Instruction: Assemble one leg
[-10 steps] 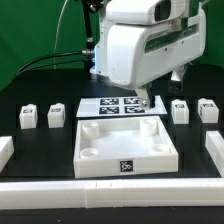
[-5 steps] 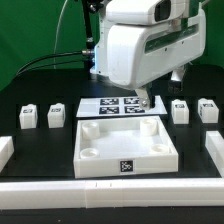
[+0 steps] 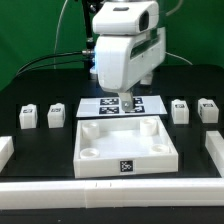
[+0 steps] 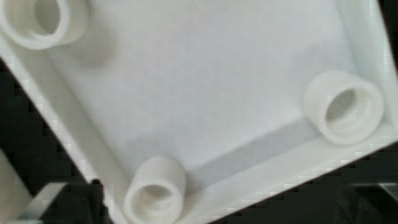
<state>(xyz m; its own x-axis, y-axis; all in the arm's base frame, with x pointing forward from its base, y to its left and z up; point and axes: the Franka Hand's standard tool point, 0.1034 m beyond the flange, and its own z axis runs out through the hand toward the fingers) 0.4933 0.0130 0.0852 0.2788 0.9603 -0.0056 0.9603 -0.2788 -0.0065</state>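
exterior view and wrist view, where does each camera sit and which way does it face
exterior view: off the arm, above table height, looking down across the table at the panel, legs and marker board; shows the arm, jaws pointing down.
wrist view: on the wrist, looking down close at the panel and three round sockets; the jaw tips show at the bottom corners.
shared: only the panel and the jaws.

legs (image 3: 57, 114) flanking panel (image 3: 122, 142), marker board (image 3: 100, 106) behind
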